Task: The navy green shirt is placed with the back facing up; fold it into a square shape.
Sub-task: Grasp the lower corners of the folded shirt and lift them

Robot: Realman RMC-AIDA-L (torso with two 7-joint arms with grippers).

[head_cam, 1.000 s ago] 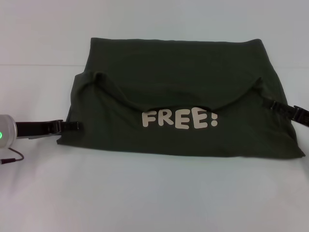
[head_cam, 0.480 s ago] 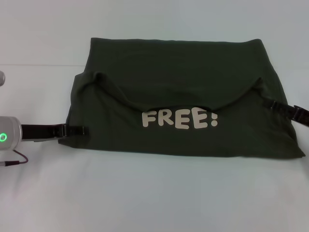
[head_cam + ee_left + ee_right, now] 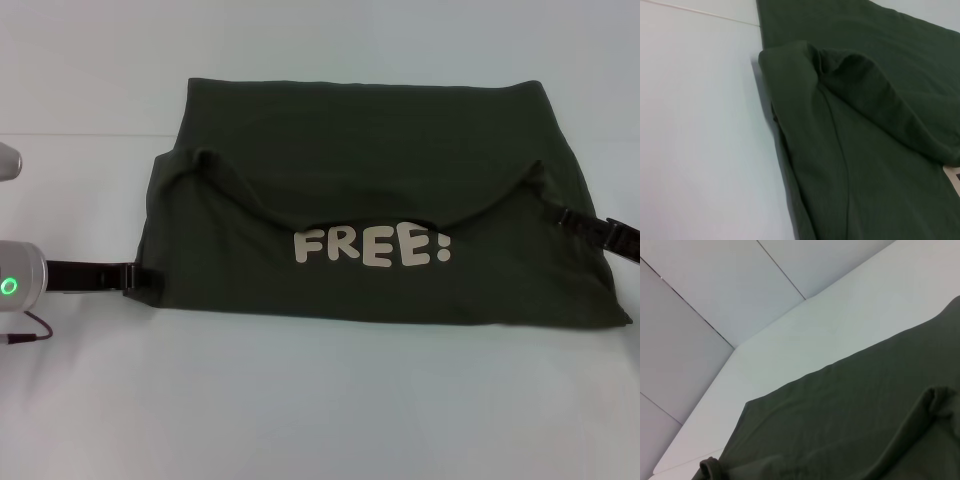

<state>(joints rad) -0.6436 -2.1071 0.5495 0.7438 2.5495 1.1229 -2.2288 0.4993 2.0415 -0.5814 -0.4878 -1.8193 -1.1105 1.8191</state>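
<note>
The navy green shirt [image 3: 380,150] lies across the white table, folded, with its near part turned back over it. That turned-back layer shows the pale "FREE!" lettering [image 3: 372,246]. My left gripper [image 3: 140,277] lies flat at the shirt's left edge, near the front corner, its fingertips hidden under the cloth. On the opposite side my right gripper [image 3: 560,216] rests on the shirt's right edge, about halfway back. The left wrist view shows the shirt [image 3: 865,150] with its folded, puckered edge. The right wrist view looks across the shirt [image 3: 850,425] toward the far table edge.
White table [image 3: 320,400] runs in front of and to both sides of the shirt. A thin red cable [image 3: 30,330] hangs by my left wrist. Grey wall panels [image 3: 715,290] rise beyond the table's far edge.
My left gripper has slid toward me along the shirt's left edge and moved slightly rightward, its fingertips now hidden under the cloth. The right gripper and the shirt have barely moved.
</note>
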